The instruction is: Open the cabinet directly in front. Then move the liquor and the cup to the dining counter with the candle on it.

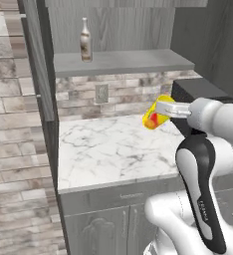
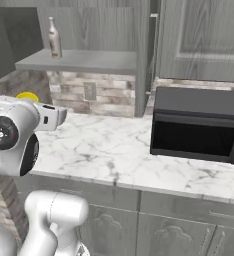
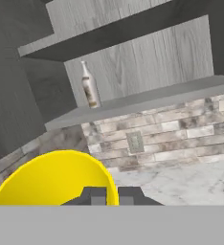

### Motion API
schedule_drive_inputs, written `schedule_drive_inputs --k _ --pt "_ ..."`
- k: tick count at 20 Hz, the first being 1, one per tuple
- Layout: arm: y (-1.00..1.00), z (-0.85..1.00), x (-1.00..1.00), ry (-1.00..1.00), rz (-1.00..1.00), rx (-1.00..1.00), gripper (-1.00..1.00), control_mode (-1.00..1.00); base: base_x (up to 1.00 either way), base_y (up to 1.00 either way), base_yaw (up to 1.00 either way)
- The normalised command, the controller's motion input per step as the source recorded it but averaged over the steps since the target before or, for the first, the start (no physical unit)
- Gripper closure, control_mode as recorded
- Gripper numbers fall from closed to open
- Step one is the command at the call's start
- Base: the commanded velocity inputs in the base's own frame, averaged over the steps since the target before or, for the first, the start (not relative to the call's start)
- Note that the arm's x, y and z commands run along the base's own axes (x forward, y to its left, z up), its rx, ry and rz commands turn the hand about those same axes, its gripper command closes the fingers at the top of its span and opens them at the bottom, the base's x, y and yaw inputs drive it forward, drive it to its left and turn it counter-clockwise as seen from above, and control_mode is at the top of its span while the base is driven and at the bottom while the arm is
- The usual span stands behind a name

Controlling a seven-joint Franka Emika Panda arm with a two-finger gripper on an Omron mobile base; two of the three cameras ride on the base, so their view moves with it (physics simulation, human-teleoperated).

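The cabinet stands open, its grey shelf (image 1: 133,63) (image 2: 89,61) (image 3: 152,98) bare except for the liquor (image 1: 85,41) (image 2: 53,39) (image 3: 89,87), a slim bottle upright near the shelf's left end. My gripper (image 1: 161,110) (image 3: 111,195) is shut on the rim of the yellow cup (image 1: 153,117) (image 2: 28,95) (image 3: 51,179), which hangs tilted above the marble counter, well below and right of the bottle. The cup's red mark shows in the left base view. The dining counter and the candle are out of view.
A marble counter (image 1: 108,149) (image 2: 114,150) with brick backsplash and a wall outlet (image 1: 101,92) lies under the cabinet. A black microwave (image 2: 199,122) (image 1: 195,89) stands at its right. The cabinet's left door (image 1: 39,64) is swung out.
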Motion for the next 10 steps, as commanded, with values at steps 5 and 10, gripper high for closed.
schedule_drive_inputs --k 5,10 --pt "0.0 0.0 0.0 0.0 0.0 0.0 1.0 1.0 -0.7 0.26 -0.2" --pt "0.0 0.0 0.0 0.0 0.0 0.0 1.0 1.0 -0.21 0.08 -0.87"
